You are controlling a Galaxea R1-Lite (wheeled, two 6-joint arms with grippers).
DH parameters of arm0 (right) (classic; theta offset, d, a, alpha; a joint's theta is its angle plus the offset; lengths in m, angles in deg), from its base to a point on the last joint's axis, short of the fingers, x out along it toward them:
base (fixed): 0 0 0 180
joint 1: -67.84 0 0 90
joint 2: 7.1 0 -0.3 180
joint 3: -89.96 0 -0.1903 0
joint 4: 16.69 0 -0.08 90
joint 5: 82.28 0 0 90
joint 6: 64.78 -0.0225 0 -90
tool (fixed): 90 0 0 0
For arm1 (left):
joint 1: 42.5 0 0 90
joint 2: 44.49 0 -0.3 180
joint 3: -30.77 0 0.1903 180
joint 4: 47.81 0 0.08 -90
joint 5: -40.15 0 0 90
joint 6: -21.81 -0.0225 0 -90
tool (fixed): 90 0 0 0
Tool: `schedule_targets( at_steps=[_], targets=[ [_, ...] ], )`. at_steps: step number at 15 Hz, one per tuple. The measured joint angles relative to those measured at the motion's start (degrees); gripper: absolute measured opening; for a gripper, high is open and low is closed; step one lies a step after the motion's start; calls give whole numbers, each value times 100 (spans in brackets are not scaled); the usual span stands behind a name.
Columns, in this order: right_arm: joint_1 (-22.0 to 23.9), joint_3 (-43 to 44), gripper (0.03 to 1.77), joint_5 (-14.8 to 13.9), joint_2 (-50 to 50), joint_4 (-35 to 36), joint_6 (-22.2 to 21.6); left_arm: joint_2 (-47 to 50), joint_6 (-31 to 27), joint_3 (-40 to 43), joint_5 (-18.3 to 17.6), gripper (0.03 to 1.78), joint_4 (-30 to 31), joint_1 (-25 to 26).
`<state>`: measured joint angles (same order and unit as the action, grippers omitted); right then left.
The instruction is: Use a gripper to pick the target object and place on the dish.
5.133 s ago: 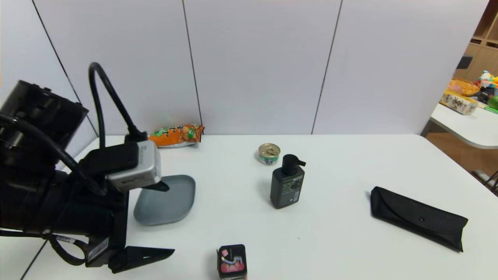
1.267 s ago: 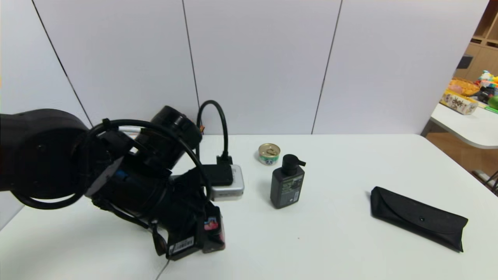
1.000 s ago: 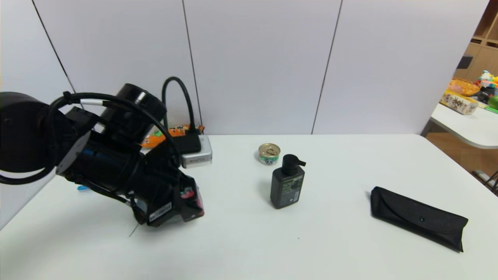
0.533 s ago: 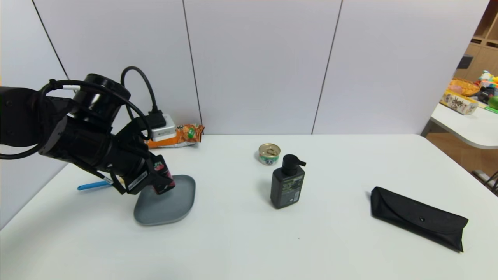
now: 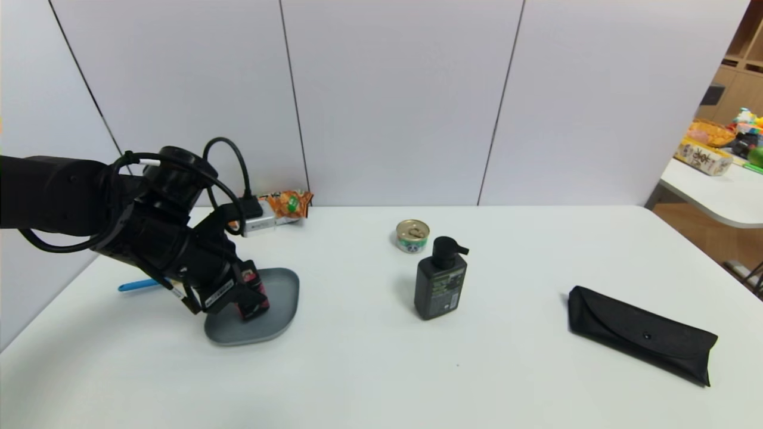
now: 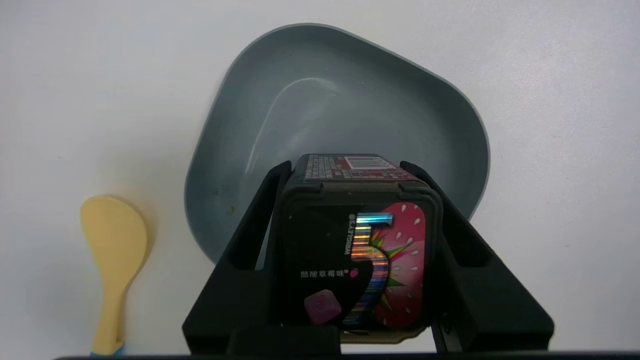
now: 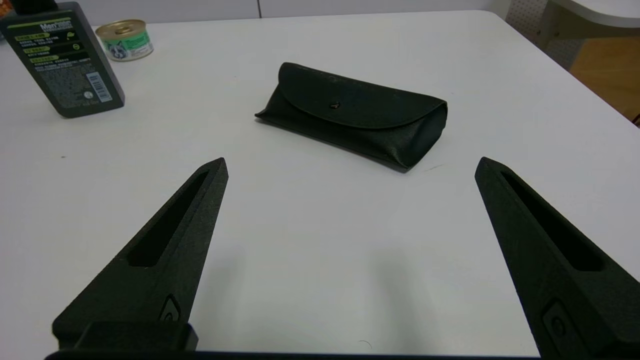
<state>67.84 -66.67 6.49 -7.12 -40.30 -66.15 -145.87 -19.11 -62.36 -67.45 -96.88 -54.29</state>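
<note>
While clamped on the black box point(image 6: 357, 250) from both sides, left gripper point(image 6: 350, 172) poised over the grey-blue dish point(image 5: 280, 298), box held above the dish, contact with it unclear. Right gripper point(image 7: 350, 165) parked with fingers spread wide, holding nothing, above the white table point(image 7: 320, 240).

A black pump bottle point(image 5: 440, 287) stands mid-table, a small round tin can point(image 5: 412, 235) just behind it; a black soft case point(image 5: 641, 333) lies well apart to the right; an orange snack packet point(image 5: 287, 204) rests against the wall; a yellow spoon point(image 6: 113, 255) with a blue handle end lies on the white table point(image 5: 477, 369).
</note>
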Motion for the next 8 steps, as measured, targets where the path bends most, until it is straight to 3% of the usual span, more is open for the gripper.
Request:
schedule_targets(
  at_steps=[8],
  targets=[
    [0,0,171,2,0,-2,-2,-143,-17,45,-56,81,13,0]
  ],
)
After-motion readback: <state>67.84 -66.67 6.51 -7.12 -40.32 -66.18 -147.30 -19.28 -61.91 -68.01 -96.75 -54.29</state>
